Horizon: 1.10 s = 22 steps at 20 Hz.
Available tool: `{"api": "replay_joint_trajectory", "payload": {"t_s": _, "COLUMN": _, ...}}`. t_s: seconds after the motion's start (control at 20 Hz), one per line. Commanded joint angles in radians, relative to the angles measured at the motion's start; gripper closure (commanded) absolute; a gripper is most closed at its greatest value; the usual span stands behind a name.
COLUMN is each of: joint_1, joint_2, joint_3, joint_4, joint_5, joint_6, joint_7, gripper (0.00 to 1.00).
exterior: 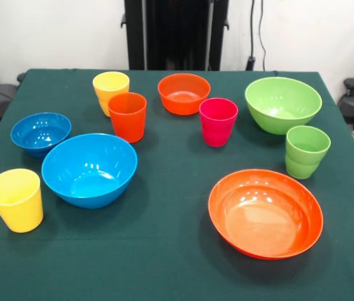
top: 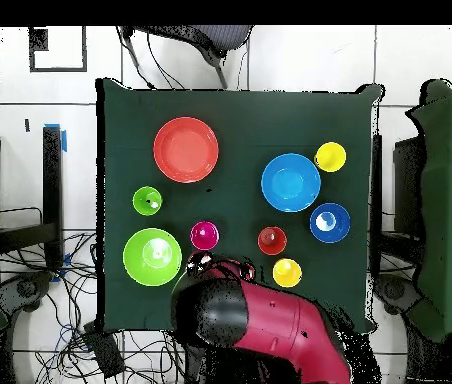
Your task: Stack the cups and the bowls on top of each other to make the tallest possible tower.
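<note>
All cups and bowls stand apart and upright on the green table. On the left of the front view are a yellow cup (exterior: 16, 199), the large blue bowl (exterior: 90, 169), the small blue bowl (exterior: 40, 133), an orange cup (exterior: 127, 116) and a second yellow cup (exterior: 111, 88). The small orange bowl (exterior: 184, 93) and the pink-red cup (exterior: 218, 121) are in the middle. The lime green bowl (exterior: 283, 103), the light green cup (exterior: 307, 150) and the wide orange bowl (exterior: 265, 212) are on the right. My arm (top: 260, 320) is reaching in over the table's edge by the base, and its gripper shows in the overhead view.
The black pedestal (exterior: 176, 34) stands behind the table's far edge in the front view. In the overhead view the arm covers the small orange bowl. Chairs and cables lie around the table (top: 240, 110).
</note>
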State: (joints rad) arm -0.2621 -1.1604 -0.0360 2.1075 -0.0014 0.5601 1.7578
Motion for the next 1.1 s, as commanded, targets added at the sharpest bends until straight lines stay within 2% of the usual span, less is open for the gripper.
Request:
{"api": "replay_joint_trajectory", "payload": {"t_s": 0.05, "joint_1": -0.05, "joint_2": 0.121, "joint_3": 0.137, "joint_4": -0.117, "joint_5": -0.088, "joint_6": 0.084, "joint_7": -0.112, "gripper": 0.0}}
{"api": "replay_joint_trajectory", "payload": {"t_s": 0.4, "joint_1": -0.121, "joint_2": 0.21, "joint_3": 0.191, "joint_4": -0.184, "joint_5": -0.139, "joint_6": 0.064, "joint_7": -0.154, "gripper": 0.0}}
{"api": "replay_joint_trajectory", "payload": {"t_s": 1.1, "joint_1": -0.191, "joint_2": 0.319, "joint_3": 0.226, "joint_4": -0.271, "joint_5": -0.205, "joint_6": 0.026, "joint_7": -0.099, "gripper": 0.0}}
